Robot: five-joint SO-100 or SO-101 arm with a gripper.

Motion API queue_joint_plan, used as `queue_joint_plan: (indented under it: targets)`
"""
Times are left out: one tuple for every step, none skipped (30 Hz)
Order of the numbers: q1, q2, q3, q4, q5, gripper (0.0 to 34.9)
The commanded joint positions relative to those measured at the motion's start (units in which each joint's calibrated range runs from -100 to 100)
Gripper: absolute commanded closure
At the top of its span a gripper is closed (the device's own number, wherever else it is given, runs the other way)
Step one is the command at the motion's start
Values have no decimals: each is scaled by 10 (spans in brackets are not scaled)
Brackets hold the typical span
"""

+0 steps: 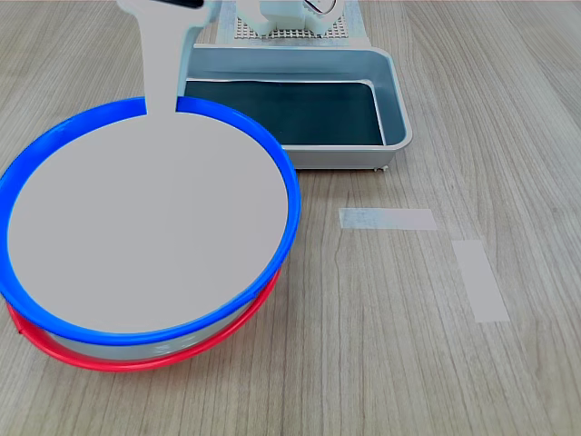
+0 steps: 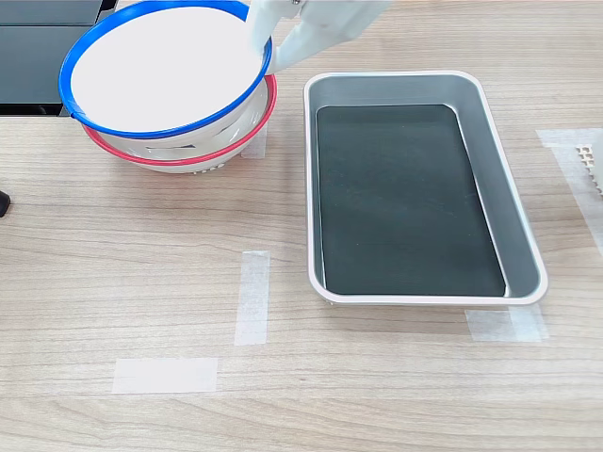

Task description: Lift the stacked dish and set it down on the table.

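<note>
We see the blue-rimmed dish (image 1: 145, 227) tilted, one edge raised off the red-rimmed dish (image 1: 136, 361) beneath it. The gripper (image 2: 259, 38) meets its rim; the jaws are clamped. Setting it on the bare counter (image 1: 381, 363) remains.

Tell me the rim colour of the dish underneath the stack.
Red, on the lower dish, clearest in the first exterior view.

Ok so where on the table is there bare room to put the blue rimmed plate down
The widest bare table in the second exterior view lies below the stack and left of the metal tray, around the two tape strips. It is crowded at the top: the blue-rimmed plate sits tilted on the red-rimmed plate, with the gripper at its rim and the tray close by.
</note>
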Motion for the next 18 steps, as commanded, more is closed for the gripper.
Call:
queue_joint_plan:
  targets:
    - [-26,-54,-58,36,-8,349]
    - [-35,-61,-64,45,-10,349]
    - [-48,-68,-71,56,-13,349]
    - [-60,-74,-76,64,-15,349]
    - [-75,-80,-81,73,-17,349]
    - [-89,-83,-86,82,-19,349]
    - [-105,-85,-90,89,-21,349]
    - [-119,-86,-93,96,-22,349]
    - [-132,-86,-95,100,-24,349]
    - [-154,-81,-97,103,-26,349]
    - [-162,-79,-98,104,-26,349]
    - [-184,-68,-97,103,-27,349]
    - [-191,-63,-97,101,-27,349]
    - [-205,-49,-92,93,-27,349]
    - [-210,-43,-90,87,-27,349]
    - [-216,-33,-87,78,-27,349]
    - [-224,-19,-84,69,-27,349]
    - [-226,-12,-83,64,-27,349]
